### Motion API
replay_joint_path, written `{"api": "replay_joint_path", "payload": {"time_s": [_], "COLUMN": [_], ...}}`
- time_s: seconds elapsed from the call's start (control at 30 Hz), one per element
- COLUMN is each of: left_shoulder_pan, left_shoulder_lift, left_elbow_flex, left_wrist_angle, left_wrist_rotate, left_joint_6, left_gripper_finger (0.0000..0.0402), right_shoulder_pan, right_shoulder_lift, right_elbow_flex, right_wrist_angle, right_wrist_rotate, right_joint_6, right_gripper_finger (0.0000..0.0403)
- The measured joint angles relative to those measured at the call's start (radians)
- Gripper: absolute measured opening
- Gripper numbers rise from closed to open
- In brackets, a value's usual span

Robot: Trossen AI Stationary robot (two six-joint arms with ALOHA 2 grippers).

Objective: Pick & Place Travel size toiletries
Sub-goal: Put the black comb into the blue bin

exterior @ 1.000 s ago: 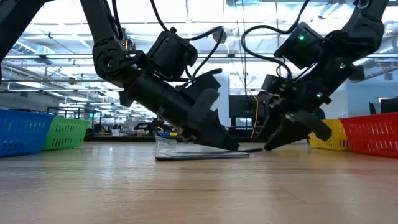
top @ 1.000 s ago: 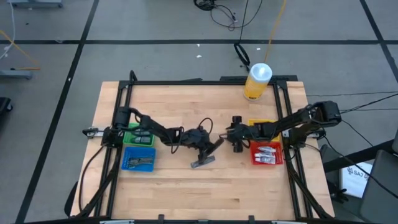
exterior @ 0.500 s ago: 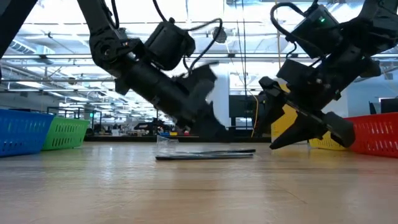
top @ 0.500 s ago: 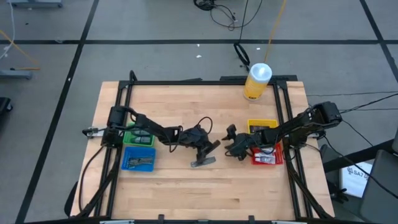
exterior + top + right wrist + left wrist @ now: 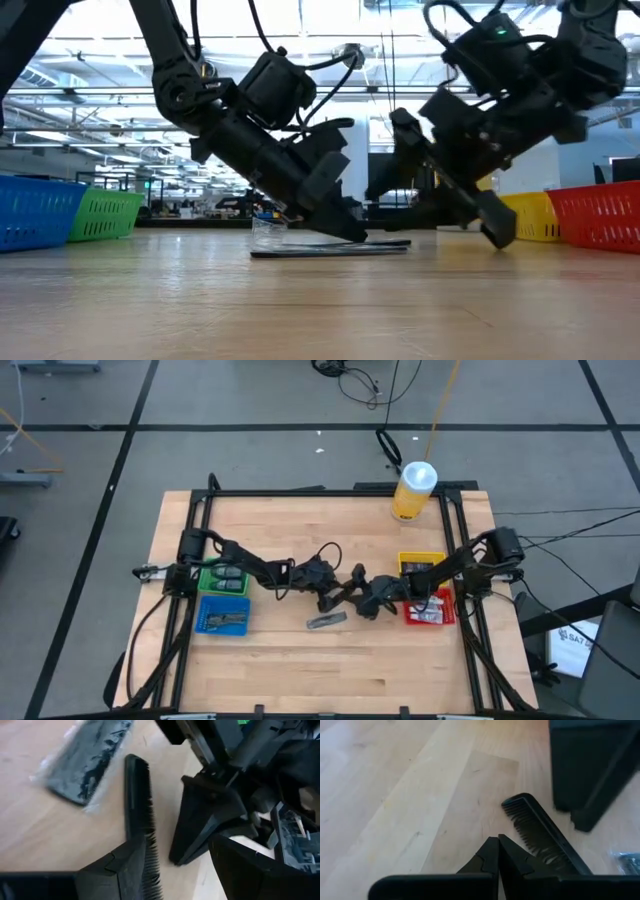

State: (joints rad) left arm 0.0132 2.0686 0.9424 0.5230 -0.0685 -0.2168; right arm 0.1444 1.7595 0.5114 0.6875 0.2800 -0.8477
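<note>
The left pincer (image 5: 335,592) sits at the middle of the counter (image 5: 300,670), its fingers pressed together on nothing, tips low beside the black comb (image 5: 540,837). Half a second ago it was lifted clear of the counter; it has since dipped back down. Just toward the near edge lies a dark flat packet in a clear wrap (image 5: 326,621), unmoved over the last second. The right pincer (image 5: 362,600) has turned and now stands spread wide over the comb, almost touching the left pincer. That reads as the right arm taking over the comb, the left nudging it into reach. Crowding is the risk. White tubes (image 5: 432,617) already lie in the red bin; the blue bin (image 5: 203,622) at the left edge holds more items.
</note>
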Motion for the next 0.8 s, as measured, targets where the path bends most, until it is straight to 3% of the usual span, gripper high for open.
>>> {"api": "replay_joint_path", "payload": {"time_s": [0.27,0.5,0.8], "left_shoulder_pan": [0.0,0.0,0.003], "left_shoulder_lift": [0.032,0.033,0.034], "left_elbow_flex": [0.002,0.002,0.001], "left_wrist_angle": [0.013,0.011,0.025], "left_wrist_rotate": [0.0,0.0,0.072], "left_joint_6": [0.003,0.004,0.022], "left_gripper_finger": [0.0006,0.0006,0.0002], "right_shoulder_pan": [0.014,0.005,-0.069], "right_shoulder_lift": [-0.053,-0.163,-0.163], "right_elbow_flex": [0.003,0.041,0.156], "right_wrist_angle": [-0.05,-0.341,-0.551], "right_wrist_rotate": [0.036,0.027,-0.119], "right_joint_6": [0.078,0.224,0.259], "right_gripper_finger": [0.0212,0.0212,0.0198]}}
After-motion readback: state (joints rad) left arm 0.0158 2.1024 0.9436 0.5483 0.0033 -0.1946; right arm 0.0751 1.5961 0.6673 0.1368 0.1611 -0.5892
